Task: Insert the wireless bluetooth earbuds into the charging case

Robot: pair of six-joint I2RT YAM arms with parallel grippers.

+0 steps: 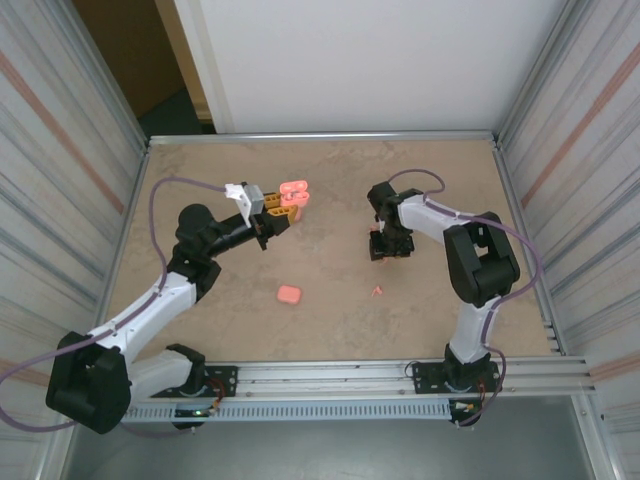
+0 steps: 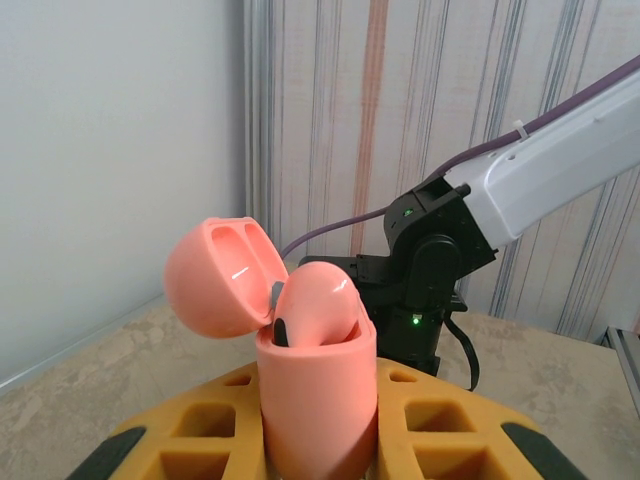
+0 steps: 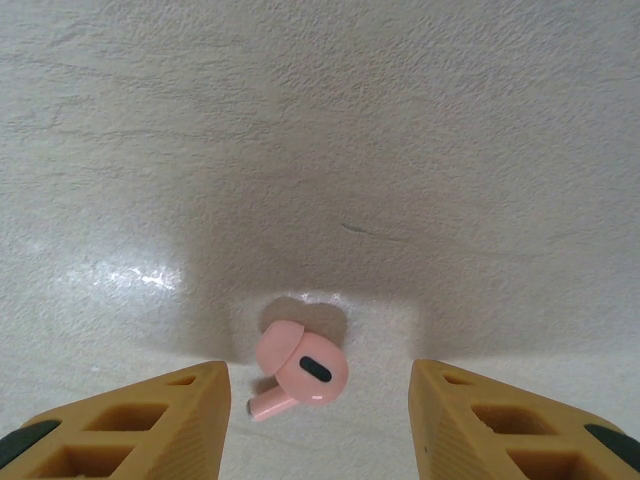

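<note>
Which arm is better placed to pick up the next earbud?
Right. The right gripper hangs open directly over an earbud; the left gripper is shut on the open charging case.

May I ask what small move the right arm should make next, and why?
Probably lower the right gripper a little and close on the earbud: it lies on the table between its open fingers, while the left gripper holds the charging case open.
</note>
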